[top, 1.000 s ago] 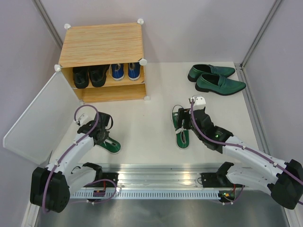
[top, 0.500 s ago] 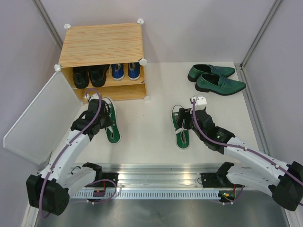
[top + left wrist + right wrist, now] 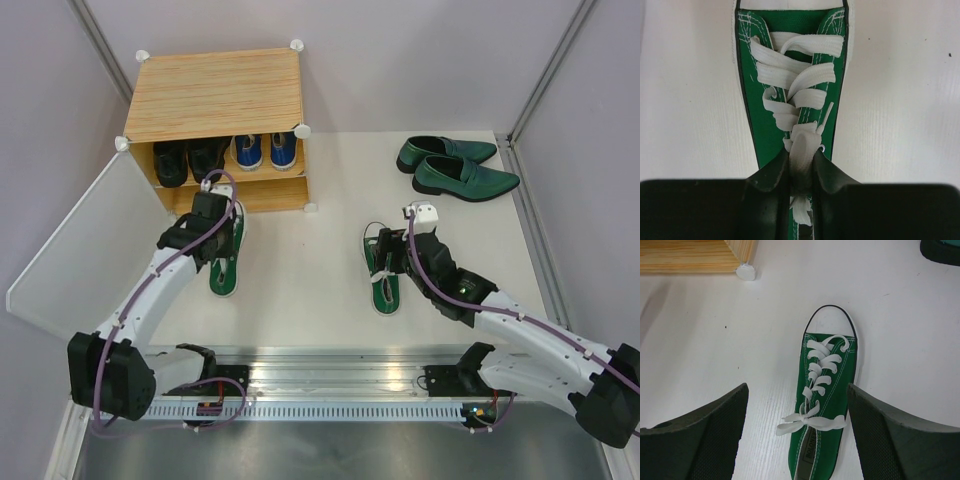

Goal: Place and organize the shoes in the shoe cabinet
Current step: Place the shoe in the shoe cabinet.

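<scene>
The left gripper (image 3: 222,238) is seen left of centre in the top view, just below the cabinet (image 3: 215,95). Its fingers (image 3: 767,176) are clamped on the white lace and tongue of one green sneaker (image 3: 792,95). In the top view this sneaker (image 3: 226,268) is found just in front of the cabinet's lower shelf; it is lifted off the table.

The right gripper (image 3: 398,258) is held right of centre over the second green sneaker (image 3: 383,272), which lies flat on the table (image 3: 300,250). Its fingers (image 3: 705,437) are spread wide on either side of that sneaker (image 3: 826,400), without contact.

On the upper shelf, black boots (image 3: 188,160) are placed at the left and blue sneakers (image 3: 265,150) at the right. The door (image 3: 85,240) is swung open at the left edge. The loafers (image 3: 455,165) are seen together at the upper right.
</scene>
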`<act>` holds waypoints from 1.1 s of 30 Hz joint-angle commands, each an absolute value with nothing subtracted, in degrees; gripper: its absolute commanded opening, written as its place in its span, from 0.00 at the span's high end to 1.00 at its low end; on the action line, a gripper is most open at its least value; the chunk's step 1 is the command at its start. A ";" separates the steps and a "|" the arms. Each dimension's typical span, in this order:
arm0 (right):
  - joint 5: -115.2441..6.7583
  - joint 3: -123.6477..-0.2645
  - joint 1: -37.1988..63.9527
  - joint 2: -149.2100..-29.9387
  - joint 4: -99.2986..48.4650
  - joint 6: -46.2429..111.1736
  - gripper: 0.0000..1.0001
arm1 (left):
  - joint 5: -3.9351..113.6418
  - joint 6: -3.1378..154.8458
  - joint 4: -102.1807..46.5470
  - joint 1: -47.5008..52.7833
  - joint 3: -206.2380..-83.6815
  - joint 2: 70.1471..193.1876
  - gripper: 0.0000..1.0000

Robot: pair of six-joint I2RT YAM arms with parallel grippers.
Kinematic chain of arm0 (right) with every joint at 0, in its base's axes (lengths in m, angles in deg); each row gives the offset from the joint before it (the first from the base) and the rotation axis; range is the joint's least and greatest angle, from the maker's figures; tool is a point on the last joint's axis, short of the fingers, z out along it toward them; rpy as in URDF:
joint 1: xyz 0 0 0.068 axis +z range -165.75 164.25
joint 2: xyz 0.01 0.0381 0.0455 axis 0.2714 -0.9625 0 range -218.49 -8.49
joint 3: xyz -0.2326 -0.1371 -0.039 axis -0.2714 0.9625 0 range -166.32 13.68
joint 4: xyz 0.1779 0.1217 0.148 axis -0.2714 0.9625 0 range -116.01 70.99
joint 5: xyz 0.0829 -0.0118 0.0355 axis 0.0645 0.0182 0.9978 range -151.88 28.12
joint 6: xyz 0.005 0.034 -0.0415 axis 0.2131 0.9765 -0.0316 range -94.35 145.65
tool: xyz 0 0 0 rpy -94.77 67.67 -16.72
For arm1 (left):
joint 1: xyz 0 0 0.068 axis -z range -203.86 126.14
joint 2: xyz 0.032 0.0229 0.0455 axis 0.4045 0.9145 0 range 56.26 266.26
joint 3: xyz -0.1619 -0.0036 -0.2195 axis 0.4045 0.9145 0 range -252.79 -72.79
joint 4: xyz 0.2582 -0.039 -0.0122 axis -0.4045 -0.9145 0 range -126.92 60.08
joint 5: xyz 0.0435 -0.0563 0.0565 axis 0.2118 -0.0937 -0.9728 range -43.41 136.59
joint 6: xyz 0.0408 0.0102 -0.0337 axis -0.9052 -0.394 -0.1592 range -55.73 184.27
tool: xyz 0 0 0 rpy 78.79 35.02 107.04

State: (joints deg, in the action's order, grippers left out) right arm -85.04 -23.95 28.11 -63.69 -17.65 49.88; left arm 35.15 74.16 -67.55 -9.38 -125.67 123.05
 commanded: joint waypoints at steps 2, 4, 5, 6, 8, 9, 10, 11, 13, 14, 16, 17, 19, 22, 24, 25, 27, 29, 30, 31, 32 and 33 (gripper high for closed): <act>-85.09 -23.68 27.93 -62.63 -19.25 50.00 0.18 | 33.23 68.14 -61.93 -11.64 -129.74 123.32 0.98; -84.91 -23.76 27.93 -62.72 -19.24 50.08 0.18 | 33.50 65.96 -59.64 -12.86 -128.69 123.50 0.98; -84.65 -23.68 27.93 -62.55 -19.24 50.08 0.18 | 33.67 64.73 -58.41 -13.13 -128.17 123.67 0.98; -84.21 -23.68 27.93 -62.55 -19.24 50.08 0.18 | 32.63 64.37 -56.05 -13.40 -127.38 123.93 0.98; -84.03 -23.59 27.93 -62.11 -19.25 50.17 0.18 | 31.57 60.85 -54.71 -14.62 -127.11 124.99 0.98; -83.95 -23.50 27.93 -62.02 -19.33 50.26 0.18 | 31.65 60.32 -53.23 -15.15 -127.11 125.34 0.98; -83.94 -23.41 27.93 -61.84 -19.42 50.26 0.18 | 31.91 59.36 -52.34 -16.46 -127.11 126.13 0.98; -84.03 -23.41 27.93 -61.76 -19.42 50.26 0.18 | 32.52 58.83 -51.38 -17.08 -127.02 126.40 0.98; -84.29 -23.41 27.93 -61.41 -19.42 50.26 0.18 | 34.02 56.12 -48.13 -18.31 -126.67 127.27 0.98; -84.56 -23.32 27.93 -61.23 -19.42 50.26 0.18 | 33.85 55.23 -47.42 -18.50 -126.67 128.67 0.98; -84.56 -23.15 28.02 -60.88 -19.51 50.17 0.19 | 32.80 53.21 -46.62 -19.37 -127.37 130.43 0.98; -84.56 -23.15 28.02 -60.79 -19.42 50.35 0.18 | 32.45 52.68 -46.53 -19.72 -127.72 132.44 0.98; -84.21 -23.15 27.93 -61.22 -19.60 50.35 0.19 | 32.00 52.41 -46.36 -20.69 -128.69 133.86 0.98; -83.77 -23.24 28.02 -61.84 -19.51 50.44 0.19 | 31.83 52.41 -43.90 -21.92 -128.86 134.75 0.98; -83.59 -23.32 27.93 -62.19 -19.51 50.35 0.19 | 31.56 52.41 -42.67 -22.62 -129.21 135.27 0.98; -83.59 -23.32 27.93 -62.28 -19.60 50.35 0.19 | 31.39 51.89 -41.97 -23.24 -129.13 135.27 0.98; -83.86 -23.24 27.93 -62.28 -19.60 50.26 0.19 | 30.34 51.18 -40.03 -23.59 -128.95 135.36 0.98; -84.12 -23.32 28.02 -62.37 -19.60 50.17 0.19 | 30.16 50.65 -38.98 -23.86 -129.21 135.80 0.98; -84.21 -23.32 27.93 -62.46 -19.60 50.09 0.19 | 30.33 50.22 -38.19 -25.51 -129.39 135.98 0.98; -84.38 -23.32 27.93 -62.63 -19.60 50.00 0.19 | 30.51 50.30 -37.92 -26.31 -129.65 136.76 0.98; -84.38 -23.32 27.93 -62.72 -19.51 50.00 0.19 | 30.42 50.30 -37.40 -26.67 -130.26 137.20 0.98; -84.38 -23.32 27.93 -62.72 -19.60 49.91 0.19 | 30.42 49.95 -36.43 -26.93 -130.45 137.64 0.98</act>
State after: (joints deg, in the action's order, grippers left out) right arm -84.17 -23.21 28.11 -62.43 -17.91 49.88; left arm 32.51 53.38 -45.28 -25.42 -126.55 136.95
